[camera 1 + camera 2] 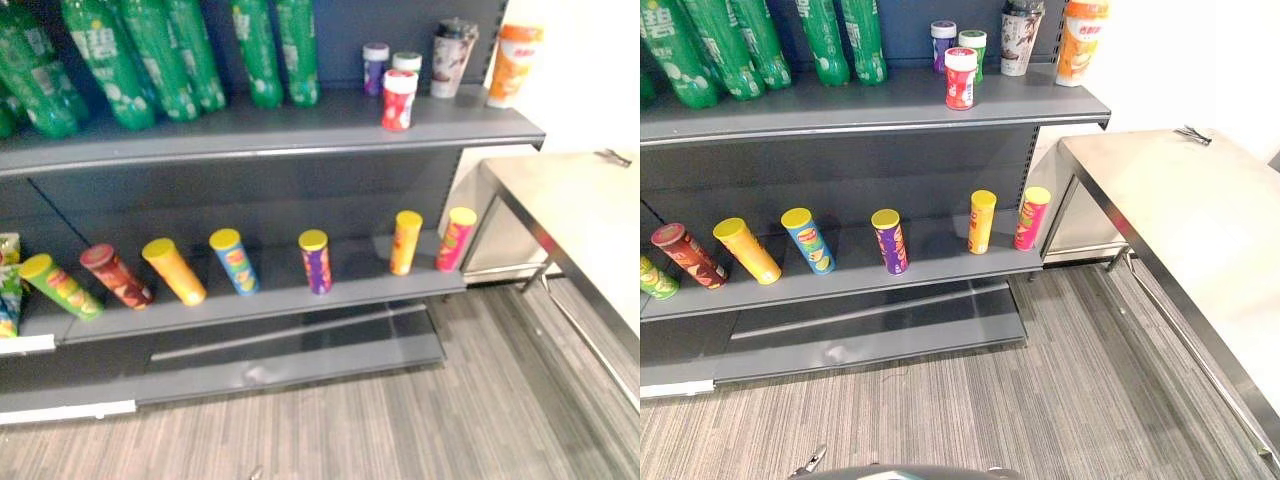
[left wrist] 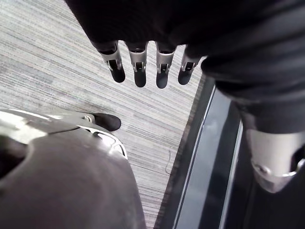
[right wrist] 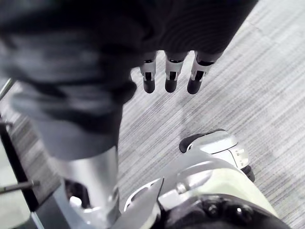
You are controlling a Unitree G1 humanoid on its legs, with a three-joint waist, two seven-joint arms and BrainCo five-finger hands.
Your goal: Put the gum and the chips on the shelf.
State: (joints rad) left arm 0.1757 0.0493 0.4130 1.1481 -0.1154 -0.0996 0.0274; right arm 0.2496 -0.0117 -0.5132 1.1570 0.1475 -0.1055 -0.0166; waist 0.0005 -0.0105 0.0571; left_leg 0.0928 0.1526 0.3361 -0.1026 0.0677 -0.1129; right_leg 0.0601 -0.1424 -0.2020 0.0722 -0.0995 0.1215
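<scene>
From where I stand, both arms hang low over the grey striped floor [image 1: 400, 420]. The left hand [image 2: 138, 62] has its fingers straight and a little apart, pointing down at the carpet with nothing in them. The right hand [image 3: 170, 71] is the same, fingers extended and relaxed, holding nothing. The gum and the chips are all on the dark grey rack in front of the robot. Three gum tubs sit together towards the right end of the upper shelf [image 1: 300, 125]: a red gum tub [image 1: 398, 100] near the front edge, and a purple gum tub [image 1: 375, 68] and a green gum tub [image 1: 407, 63] just behind it. To their right stand a patterned cup [image 1: 453, 58] and an orange cup [image 1: 515, 65], and a row of green bottles [image 1: 160, 55] takes up the left part of that shelf. On the lower shelf [image 1: 270, 300] seven chip cans with yellow or dark lids stand in a spaced row: a green can [image 1: 60, 285], a dark red can [image 1: 115, 275], an orange can [image 1: 174, 271], a blue can [image 1: 234, 261], a purple can [image 1: 316, 261], a yellow-orange can [image 1: 405, 242] and a pink can [image 1: 455, 239]. Some snack packets [image 1: 8, 290] show at the far left end. A steel table [image 1: 590, 220] stands beside the rack's right end.
</scene>
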